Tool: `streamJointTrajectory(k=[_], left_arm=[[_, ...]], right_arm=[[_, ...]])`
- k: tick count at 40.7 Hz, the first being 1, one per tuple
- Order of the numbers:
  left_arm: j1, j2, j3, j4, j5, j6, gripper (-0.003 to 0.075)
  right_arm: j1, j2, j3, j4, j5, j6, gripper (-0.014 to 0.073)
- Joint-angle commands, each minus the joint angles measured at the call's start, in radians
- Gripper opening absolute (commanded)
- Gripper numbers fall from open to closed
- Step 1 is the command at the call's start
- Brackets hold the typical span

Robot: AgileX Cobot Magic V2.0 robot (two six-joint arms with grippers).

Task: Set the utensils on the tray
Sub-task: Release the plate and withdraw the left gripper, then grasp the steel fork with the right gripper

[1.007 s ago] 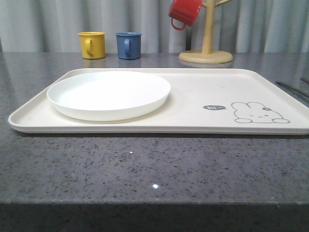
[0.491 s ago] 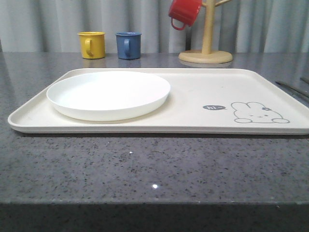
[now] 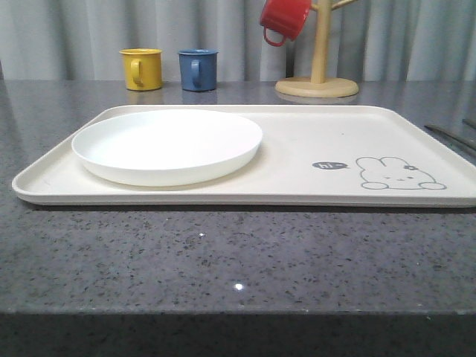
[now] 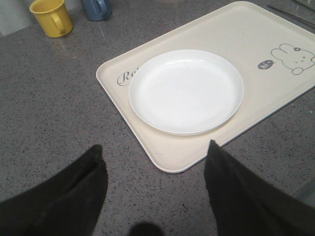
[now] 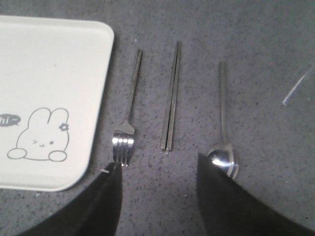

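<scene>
The plate (image 3: 167, 146) rests on the tray (image 3: 312, 141). The fork (image 5: 128, 118), chopsticks (image 5: 171, 98) and spoon (image 5: 224, 128) lie on the counter beside the tray, fork nearest. Left gripper (image 4: 155, 150) and right gripper (image 5: 157, 169) are both part open, holding nothing.

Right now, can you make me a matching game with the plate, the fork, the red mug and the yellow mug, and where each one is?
Things:
1. plate
2. fork
3. red mug
4. yellow mug

Places:
A. hanging on the wooden stand
B. on the table, next to the blue mug
C. on the tray
D. on the table, between tray and chopsticks

Pairs: 1-C, 2-D, 3-A, 4-B
</scene>
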Motion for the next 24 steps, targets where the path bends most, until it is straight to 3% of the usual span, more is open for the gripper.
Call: streamJointTrajectory(k=[1,12,24], left_arm=[[0.001,0.002,-0.025,-0.007,-0.081,-0.011,0.0421],[0.001,0.002,-0.025,-0.007,-0.081,-0.011,0.0421],[0.001,0.002,-0.025,-0.007,-0.081,-0.011,0.0421]], right_arm=[[0.026,0.102,-0.113,0.024,0.038,-0.041,0.0374],[0.089,0.409,-0.313,0.019,0.224,-0.044,0.0296],[0.089,0.708,-0.500,0.008,0.317,0.000,0.0292]])
